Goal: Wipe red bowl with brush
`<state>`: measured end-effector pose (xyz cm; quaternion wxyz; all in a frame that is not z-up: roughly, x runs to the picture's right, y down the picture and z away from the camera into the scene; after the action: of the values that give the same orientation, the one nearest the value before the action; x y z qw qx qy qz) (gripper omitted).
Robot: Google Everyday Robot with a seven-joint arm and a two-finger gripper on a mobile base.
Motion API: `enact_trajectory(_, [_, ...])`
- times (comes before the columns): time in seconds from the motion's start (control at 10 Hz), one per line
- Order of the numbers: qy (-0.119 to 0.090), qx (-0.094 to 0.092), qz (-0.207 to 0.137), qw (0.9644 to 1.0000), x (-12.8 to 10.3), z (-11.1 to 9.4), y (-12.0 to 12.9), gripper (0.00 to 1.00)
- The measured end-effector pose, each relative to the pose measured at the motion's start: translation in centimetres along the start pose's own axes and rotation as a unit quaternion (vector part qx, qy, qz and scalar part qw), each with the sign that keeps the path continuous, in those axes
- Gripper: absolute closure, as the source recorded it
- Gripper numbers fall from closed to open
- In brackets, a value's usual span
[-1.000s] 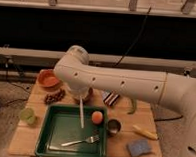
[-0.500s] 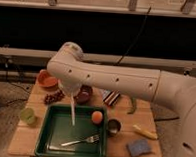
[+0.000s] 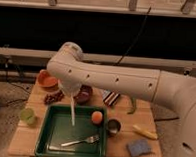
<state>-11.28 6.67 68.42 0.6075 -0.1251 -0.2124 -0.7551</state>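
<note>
Brush, long, slim and pale whitish, hangs nearly upright over the green tray; gripper, tucked beneath the white arm, pinches its top end; red bowl, small, round, orange-red with a lighter inside, sits at the back-left of the table, left of the maroon bowl, apart from the brush.

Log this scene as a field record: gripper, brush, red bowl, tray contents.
gripper: under the arm's end, above the tray's back edge, holding the brush
brush: upright, lower end over the green tray
red bowl: behind the tray's left corner, apart from the brush
tray contents: fork, orange ball
</note>
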Motion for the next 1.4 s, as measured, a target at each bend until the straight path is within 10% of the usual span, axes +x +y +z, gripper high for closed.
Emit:
enact_trajectory(0.5, [0.027, 0.026, 0.032, 0.9988, 5.3, 2.9, -2.4, 1.00])
enact_trajectory(1.4, [-0.007, 0.085, 0.041, 0.9955, 20.7, 10.5, -9.9, 1.00])
